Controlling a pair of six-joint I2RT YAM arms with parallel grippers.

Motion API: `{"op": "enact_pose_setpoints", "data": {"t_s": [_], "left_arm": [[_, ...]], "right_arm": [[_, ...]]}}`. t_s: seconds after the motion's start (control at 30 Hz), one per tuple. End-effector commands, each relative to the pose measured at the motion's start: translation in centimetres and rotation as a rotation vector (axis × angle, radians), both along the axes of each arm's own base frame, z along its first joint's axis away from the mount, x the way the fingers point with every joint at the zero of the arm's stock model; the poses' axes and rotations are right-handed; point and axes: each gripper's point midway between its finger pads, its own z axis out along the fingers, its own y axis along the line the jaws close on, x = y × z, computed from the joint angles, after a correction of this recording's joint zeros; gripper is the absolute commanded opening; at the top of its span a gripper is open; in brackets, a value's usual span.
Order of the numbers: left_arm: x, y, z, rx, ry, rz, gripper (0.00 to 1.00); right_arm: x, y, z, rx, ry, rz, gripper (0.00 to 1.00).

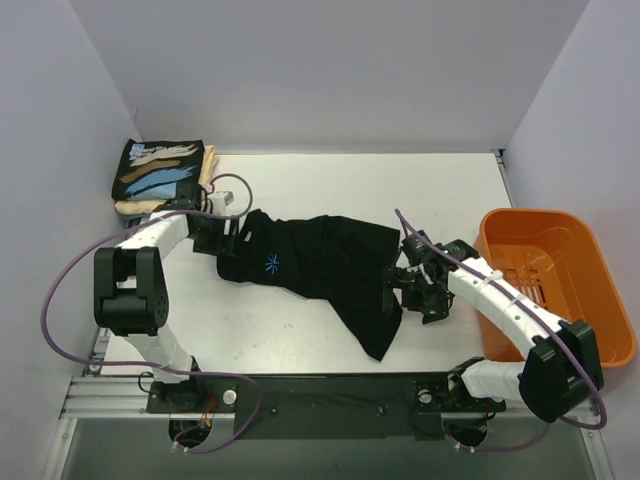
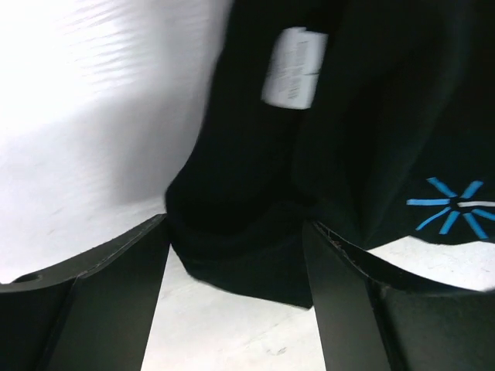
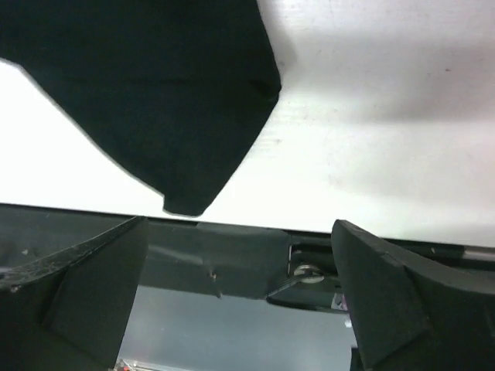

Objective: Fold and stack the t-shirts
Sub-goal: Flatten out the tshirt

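Top external view showed the black t-shirt (image 1: 320,262) crumpled across the table (image 1: 300,340); my left claw (image 1: 232,240) stood spread around its collar end, my right claw (image 1: 400,284) spread, empty, beside its other end.

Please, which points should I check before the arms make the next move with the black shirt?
1. Open left claw: ok; an edge of the black t-shirt lies between its fingers.
2. Open right claw: ok; empty, a shirt corner lies ahead.
3. Shirt spread flat: not ok; wrinkled and askew.
4. Stack ready: ok; printed t-shirt folded on cream t-shirt, far-left corner.
5. Cloth apart from orange basket: ok.
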Motion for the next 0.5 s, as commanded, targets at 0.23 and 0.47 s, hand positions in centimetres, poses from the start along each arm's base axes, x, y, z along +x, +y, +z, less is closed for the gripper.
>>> {"op": "enact_pose_setpoints", "data": {"t_s": [0.23, 0.47], "left_arm": [[0.9, -1.8, 2.0, -0.05, -0.089, -0.107, 0.0], [2.6, -3.0, 19.0, 0.016, -0.446, -0.286, 0.0]], "right_arm": [[15.8, 12.0, 12.7, 0.168, -0.489, 0.348, 0.95], [20.6, 21.6, 15.4, 0.468, -0.487, 0.458, 0.91]]}}
